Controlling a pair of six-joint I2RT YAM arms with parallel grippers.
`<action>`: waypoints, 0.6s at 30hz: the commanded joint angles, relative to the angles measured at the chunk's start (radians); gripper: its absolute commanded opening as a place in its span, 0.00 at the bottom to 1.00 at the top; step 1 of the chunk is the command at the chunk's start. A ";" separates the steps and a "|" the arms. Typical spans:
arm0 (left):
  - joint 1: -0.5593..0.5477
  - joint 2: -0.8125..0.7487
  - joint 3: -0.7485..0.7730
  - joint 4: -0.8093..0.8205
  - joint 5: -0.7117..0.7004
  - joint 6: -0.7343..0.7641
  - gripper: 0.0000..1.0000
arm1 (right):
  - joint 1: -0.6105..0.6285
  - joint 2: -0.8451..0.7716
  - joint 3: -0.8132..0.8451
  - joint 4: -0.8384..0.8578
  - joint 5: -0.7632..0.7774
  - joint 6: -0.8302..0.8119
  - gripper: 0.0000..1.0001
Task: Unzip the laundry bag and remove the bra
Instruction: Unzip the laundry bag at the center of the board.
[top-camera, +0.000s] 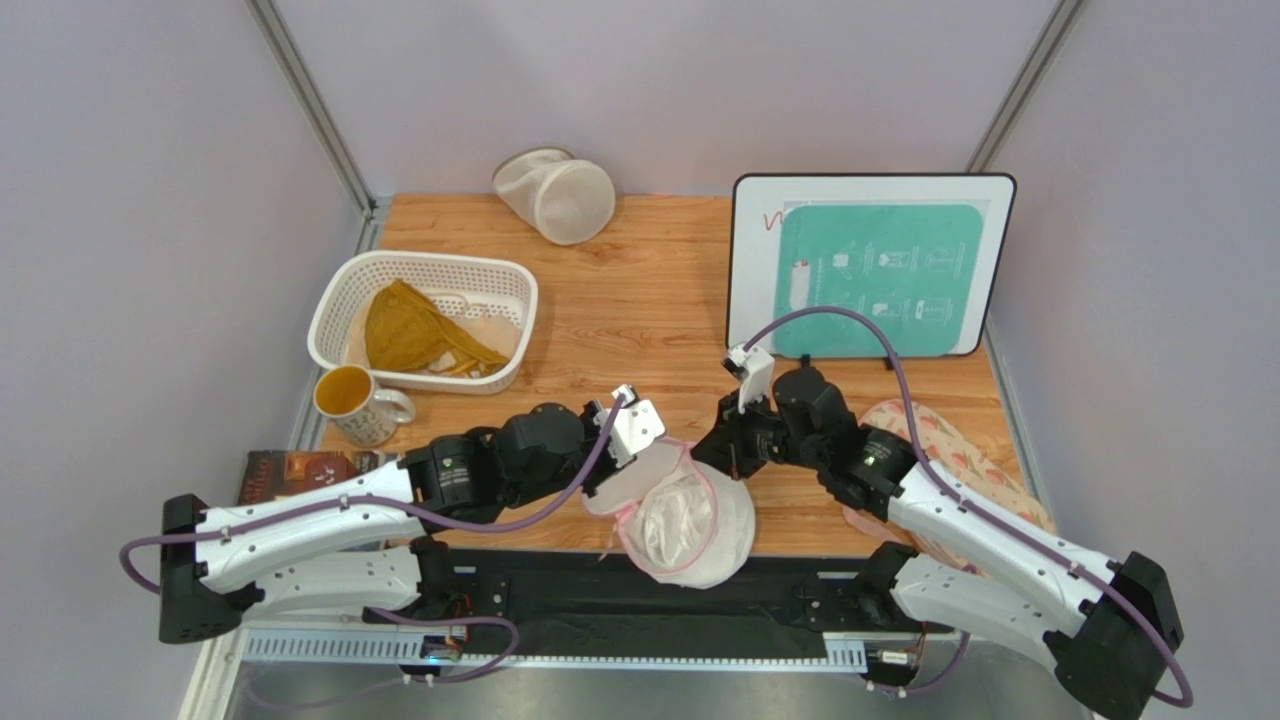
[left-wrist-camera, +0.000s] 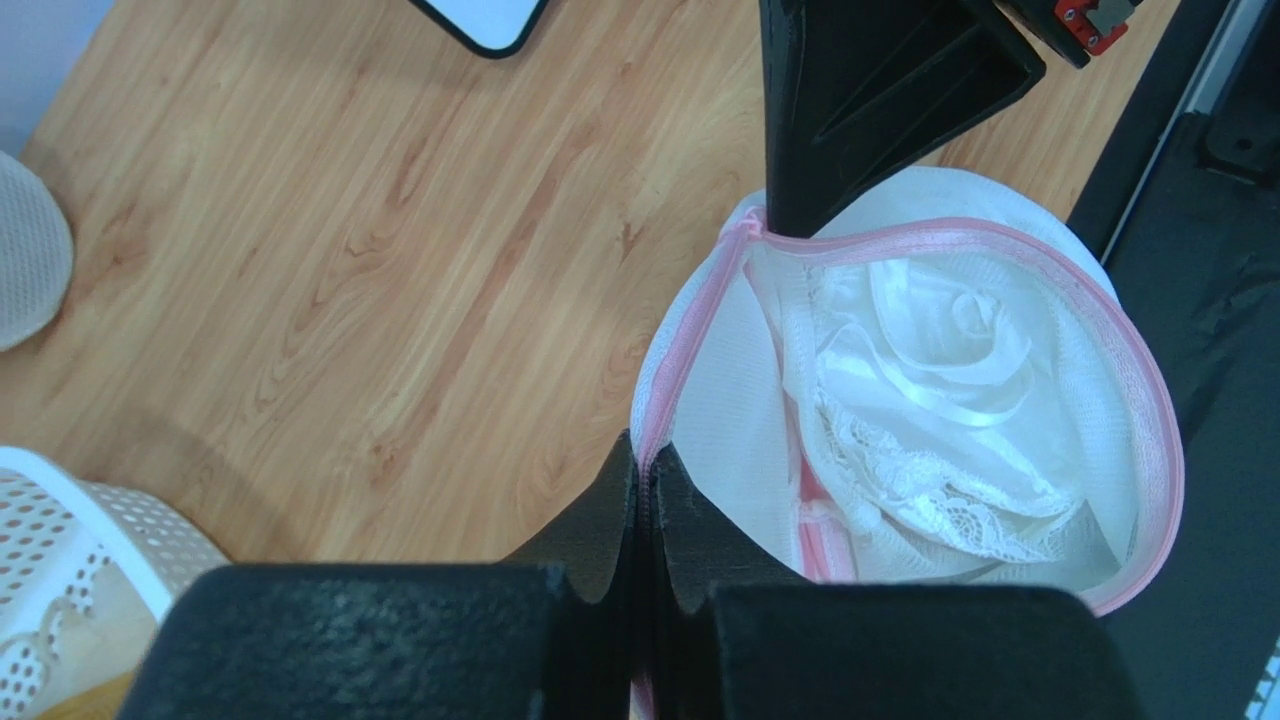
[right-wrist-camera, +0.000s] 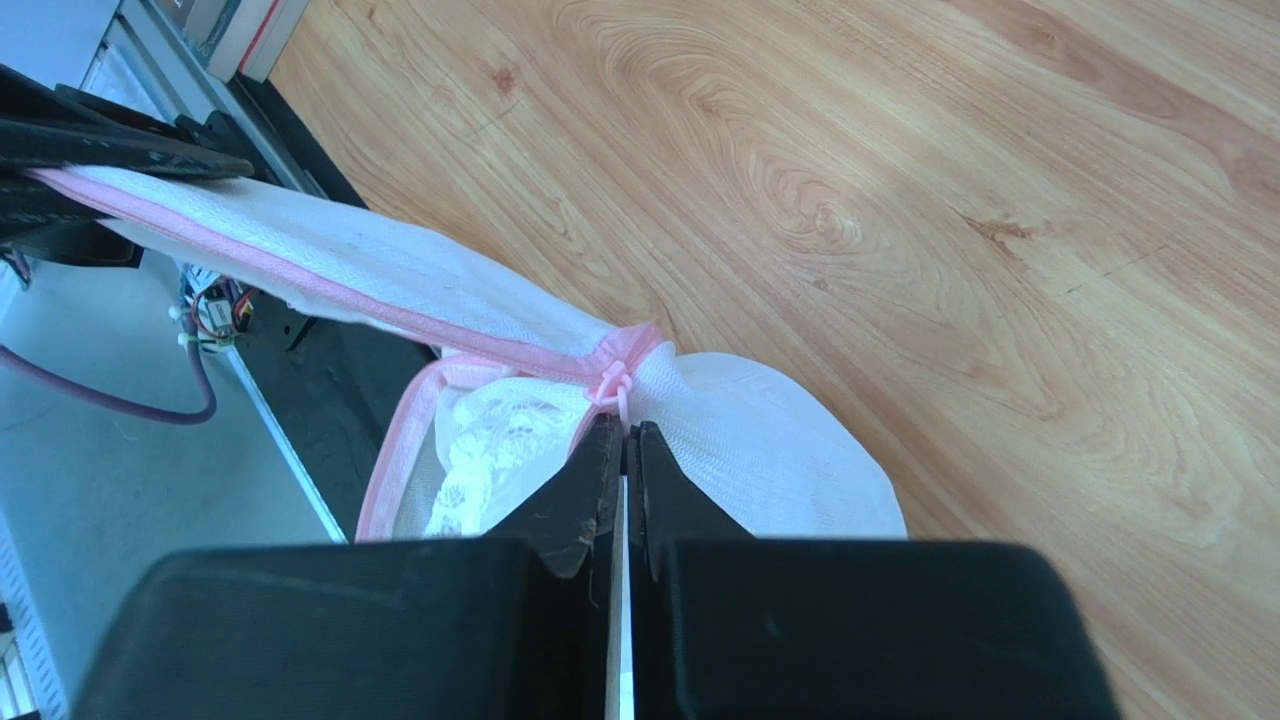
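Near the middle of the table's near edge, the left gripper (left-wrist-camera: 646, 477) has its fingers pressed together on the pink trim of the laundry bag (left-wrist-camera: 718, 402). The bag hangs there with part of it overhanging the black rail. Its mouth gapes, and the bra (left-wrist-camera: 920, 393) sits inside in a loose white heap of satin and lace. To the right, the right gripper (right-wrist-camera: 621, 438) pinches the bag right at the zipper slider (right-wrist-camera: 618, 378), where the trim bunches into a knot. The zip looks largely run. To do the step well, I judge the left pinch should anchor the rim while the right draws the slider along the trim, not upward, so the mesh stays taut and the lace does not snag. The left wrist view best shows the open mouth and the bra's folds. The right wrist view alone shows the slider. The top view alone shows the bag's place over the table.
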 joint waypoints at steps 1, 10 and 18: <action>0.005 -0.018 0.095 0.002 -0.023 0.084 0.00 | -0.009 -0.003 0.015 -0.049 0.002 -0.040 0.00; 0.031 0.026 0.222 -0.078 0.148 0.173 0.00 | -0.009 -0.020 -0.003 -0.050 -0.008 -0.042 0.00; 0.045 0.019 0.259 -0.113 0.265 0.210 0.00 | -0.009 -0.028 -0.006 -0.065 -0.044 -0.062 0.00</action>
